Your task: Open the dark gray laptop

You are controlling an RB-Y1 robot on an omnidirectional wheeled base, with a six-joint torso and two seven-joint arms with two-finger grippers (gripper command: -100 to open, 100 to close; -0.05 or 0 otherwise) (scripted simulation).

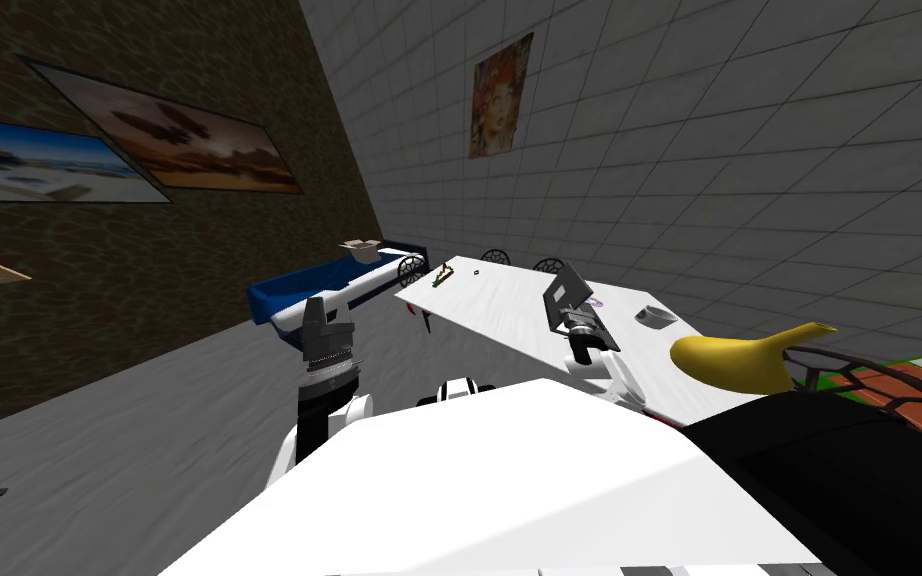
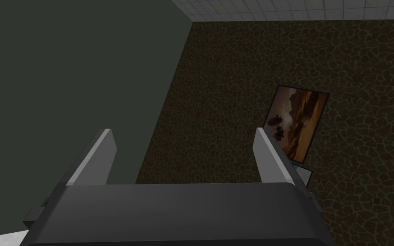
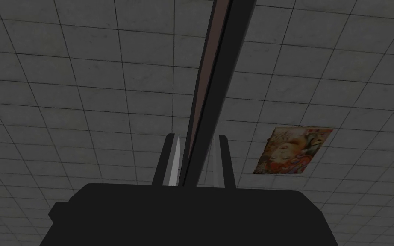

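The dark grey laptop (image 1: 567, 287) stands on the white table (image 1: 489, 300) with its lid lifted off the base and tilted up. My right gripper (image 1: 564, 318) reaches it from the near side. In the right wrist view the lid (image 3: 217, 64) runs edge-on as a thin dark slab between the fingers of the right gripper (image 3: 198, 137), which is shut on it. My left gripper (image 1: 317, 318) is raised to the left of the table, away from the laptop. In the left wrist view the left gripper (image 2: 183, 133) is open and holds nothing.
A grey bowl (image 1: 657, 317) lies on the table right of the laptop, and small sticks (image 1: 443, 273) lie near its far left corner. A yellow curved object (image 1: 739, 360) sits at the near right. A blue bed (image 1: 334, 285) carrying a box (image 1: 361, 249) stands by the wall. Dark chairs (image 1: 494, 257) line the table's far side.
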